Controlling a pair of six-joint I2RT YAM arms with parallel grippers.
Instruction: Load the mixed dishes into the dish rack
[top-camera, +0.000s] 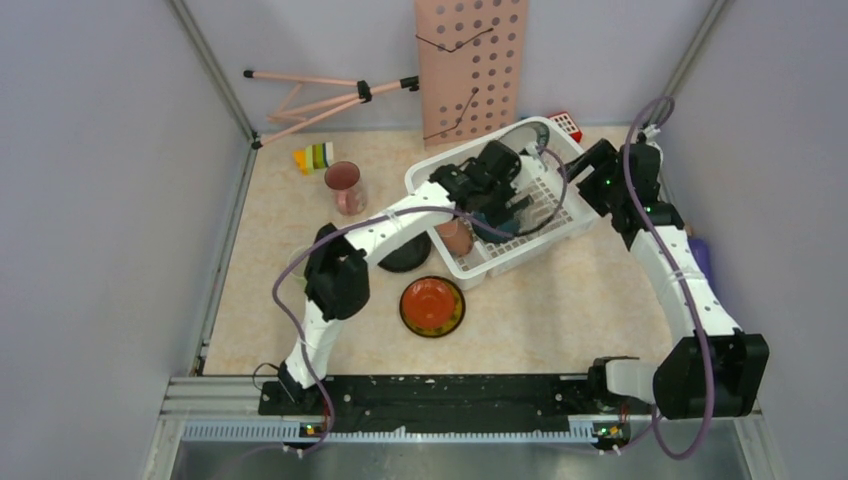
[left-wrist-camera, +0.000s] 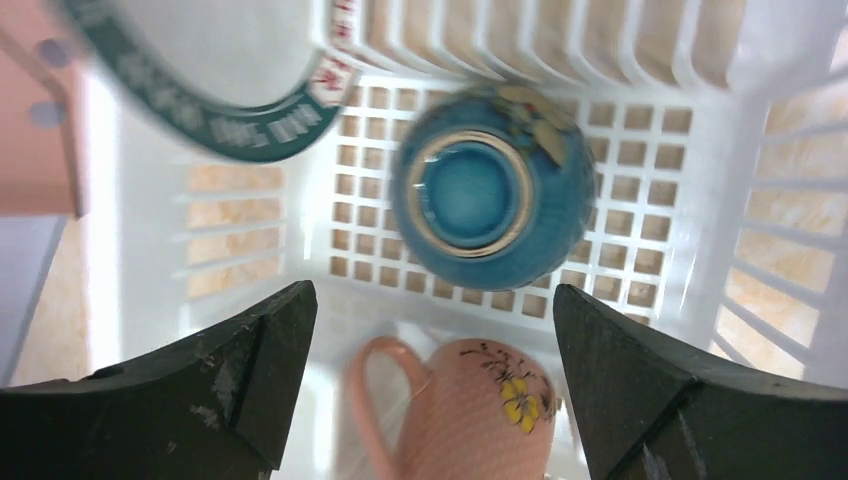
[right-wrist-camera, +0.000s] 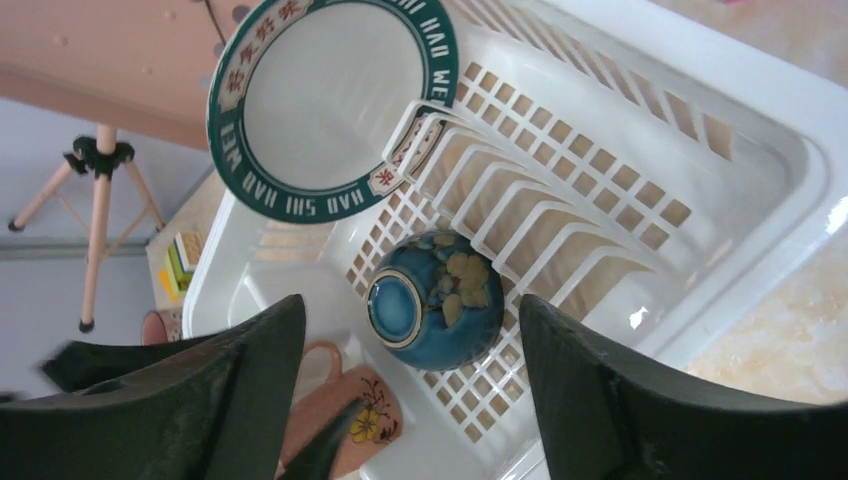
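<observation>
Left gripper (left-wrist-camera: 430, 295) spread wide, nothing pinched, hanging over the dish rack (right-wrist-camera: 760, 130); right gripper (right-wrist-camera: 410, 300) likewise spread and empty above it. Inside: teal bowl (left-wrist-camera: 490, 185) upside down on the grid floor, pinkish cup (left-wrist-camera: 470, 410) beside it, white plate (right-wrist-camera: 330, 100) propped on edge at the dividers. Red plate (top-camera: 432, 305) sits outside, near the rack's front corner.

In your dish rack (right-wrist-camera: 700, 62): green-rimmed white plate (right-wrist-camera: 330, 100) leaning on the dividers (right-wrist-camera: 520, 215), teal bowl (right-wrist-camera: 435, 300) upside down, pink flowered mug (left-wrist-camera: 470, 410) beside it; red plate (top-camera: 432, 305) lies outside.
</observation>
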